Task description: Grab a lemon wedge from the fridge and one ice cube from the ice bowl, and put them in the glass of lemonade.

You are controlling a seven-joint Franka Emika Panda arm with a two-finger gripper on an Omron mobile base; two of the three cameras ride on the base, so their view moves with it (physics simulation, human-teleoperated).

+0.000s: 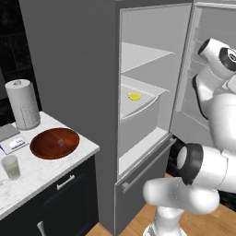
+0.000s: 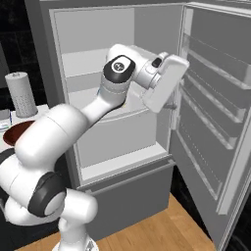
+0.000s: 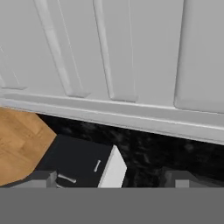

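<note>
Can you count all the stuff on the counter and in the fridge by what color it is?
Yellow: 2, the lemon wedge and the glass of lemonade
Reddish-brown: 1, the ice bowl
White: 1, the paper towel roll
Grey: 1, the small scale
Total: 5

A bright yellow lemon wedge (image 1: 134, 96) was seen in the matte grey fridge (image 1: 69, 60); a glossy reddish-brown ice bowl (image 1: 46, 148) was placed on the white speckled desk (image 1: 41, 173).
</note>
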